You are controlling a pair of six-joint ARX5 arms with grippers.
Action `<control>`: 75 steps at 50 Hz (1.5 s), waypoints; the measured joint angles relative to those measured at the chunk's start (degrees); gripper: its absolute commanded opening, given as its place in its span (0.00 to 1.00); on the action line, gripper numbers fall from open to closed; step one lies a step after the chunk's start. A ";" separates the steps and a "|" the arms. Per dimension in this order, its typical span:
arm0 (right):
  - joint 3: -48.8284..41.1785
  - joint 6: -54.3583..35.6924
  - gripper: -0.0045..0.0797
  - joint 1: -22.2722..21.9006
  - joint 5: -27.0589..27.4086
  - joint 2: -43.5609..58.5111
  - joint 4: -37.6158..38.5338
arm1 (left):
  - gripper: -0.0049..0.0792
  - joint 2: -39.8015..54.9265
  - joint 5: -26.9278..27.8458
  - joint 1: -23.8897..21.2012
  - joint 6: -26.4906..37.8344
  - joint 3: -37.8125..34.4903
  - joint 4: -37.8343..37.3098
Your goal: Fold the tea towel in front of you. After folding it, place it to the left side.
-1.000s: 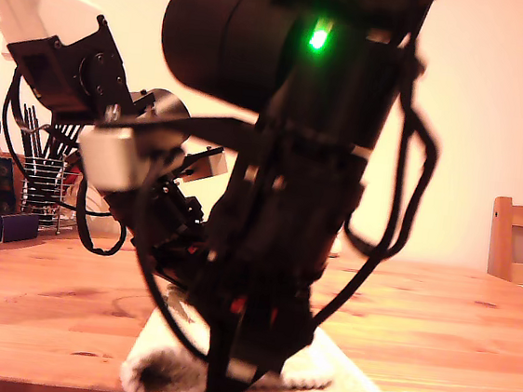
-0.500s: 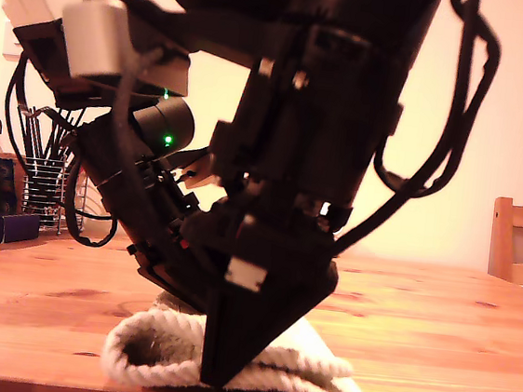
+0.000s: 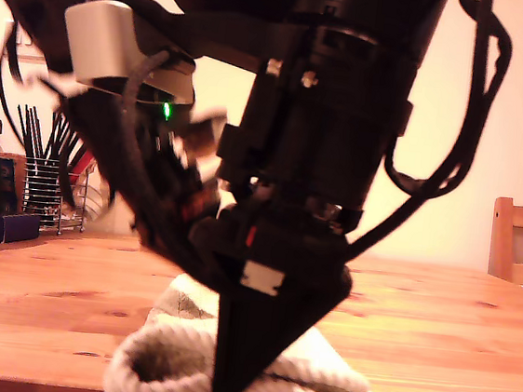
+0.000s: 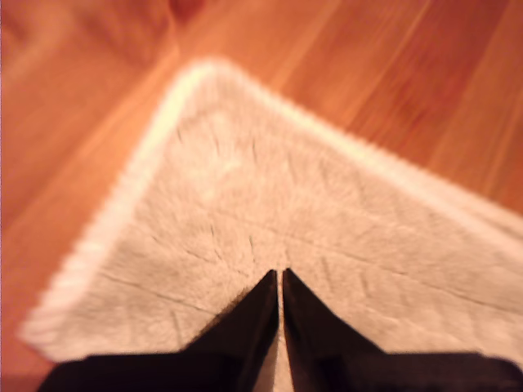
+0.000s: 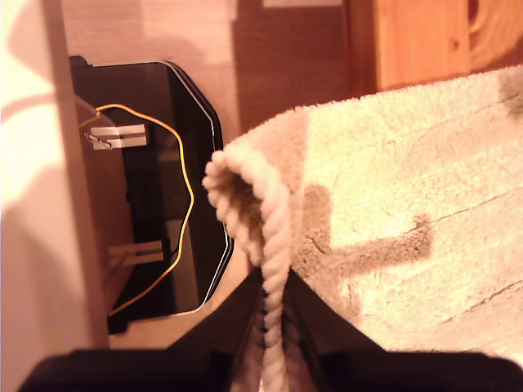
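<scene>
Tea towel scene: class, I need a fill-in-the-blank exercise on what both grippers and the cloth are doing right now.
1. My second gripper is shut on the ribbed ____ of the tea towel.
2. The tea towel lies on a ____ table.
3. In the first wrist view, my first gripper has its jaws nearly ____ over the towel.
4. At the exterior view's right stands a wooden ____.

Missing words: edge; wooden; closed; chair

one tea towel (image 3: 318, 370), two arms, one chair (image 3: 522, 237)
</scene>
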 measured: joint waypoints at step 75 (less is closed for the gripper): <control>8.59 -5.05 0.04 -12.72 -0.11 -7.78 -5.95 | 0.03 -13.84 -4.55 4.50 -1.27 0.00 -7.19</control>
